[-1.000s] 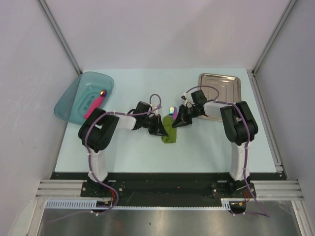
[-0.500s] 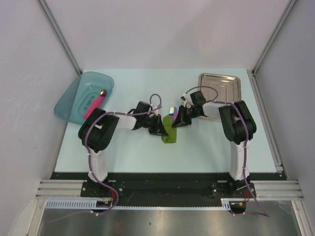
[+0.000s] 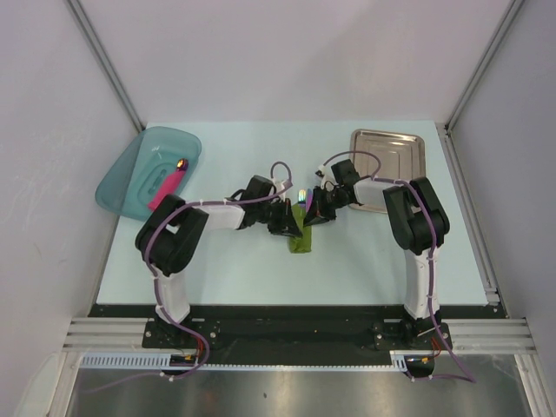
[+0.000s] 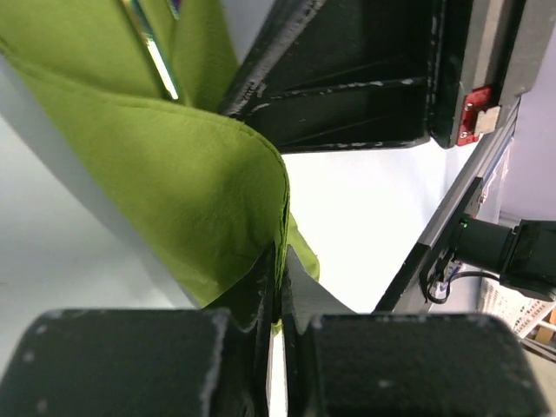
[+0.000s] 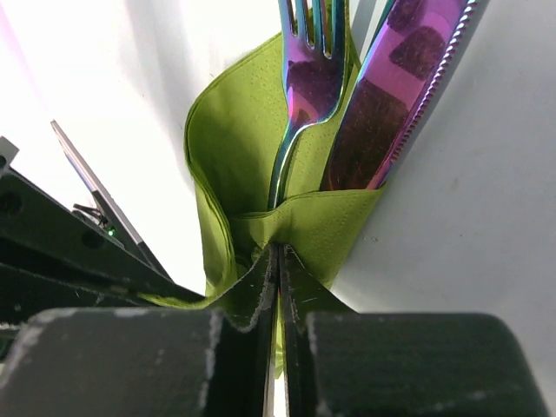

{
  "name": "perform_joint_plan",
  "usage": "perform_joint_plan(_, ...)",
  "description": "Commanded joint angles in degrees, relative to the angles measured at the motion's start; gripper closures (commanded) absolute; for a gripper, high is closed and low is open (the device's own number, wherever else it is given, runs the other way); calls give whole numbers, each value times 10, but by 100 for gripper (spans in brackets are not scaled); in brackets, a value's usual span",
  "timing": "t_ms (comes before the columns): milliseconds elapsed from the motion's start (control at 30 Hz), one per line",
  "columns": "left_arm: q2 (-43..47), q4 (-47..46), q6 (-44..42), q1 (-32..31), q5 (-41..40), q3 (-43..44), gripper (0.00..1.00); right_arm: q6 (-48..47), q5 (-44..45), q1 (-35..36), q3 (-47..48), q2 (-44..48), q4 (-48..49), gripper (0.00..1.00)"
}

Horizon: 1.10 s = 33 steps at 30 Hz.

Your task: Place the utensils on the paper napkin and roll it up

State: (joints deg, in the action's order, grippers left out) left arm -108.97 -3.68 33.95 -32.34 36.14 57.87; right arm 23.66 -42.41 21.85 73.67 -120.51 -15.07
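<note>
Paper napkin (image 5: 243, 148): olive-green, folded up into a soft pocket, lying mid-way across the table (image 3: 226, 269), between both arms.
Utensils (image 5: 306, 87): two iridescent purple-pink pieces tucked in the fold, tines and serrated blade poking out.
Left gripper (image 4: 276, 278): pinched tight on the napkin's edge.
Right gripper (image 5: 278, 269): clamped on the lower fold too.

No legible text, labels, brands or numbers in any view.

Olive-green napkin (image 5: 234, 148), iridescent purple-pink fork (image 5: 304, 87) and knife (image 5: 382, 113), teal tub (image 3: 120, 182), silver tray (image 3: 391, 143), pale mint table (image 3: 261, 148)
</note>
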Motion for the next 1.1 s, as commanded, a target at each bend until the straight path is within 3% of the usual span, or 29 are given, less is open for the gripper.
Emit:
perform_joint_plan(0, 5, -22, 2, -11, 0, 22, 95, -27, 60, 7, 2, -25, -30, 96)
perform_joint_plan(800, -91, -130, 30, -59, 44, 12, 97, -29, 60, -2, -2, -24, -36, 97)
perform_joint_plan(1067, -99, -125, 17, -50, 53, -28, 95, -56, 44, -41, 57, 25, -106, 82)
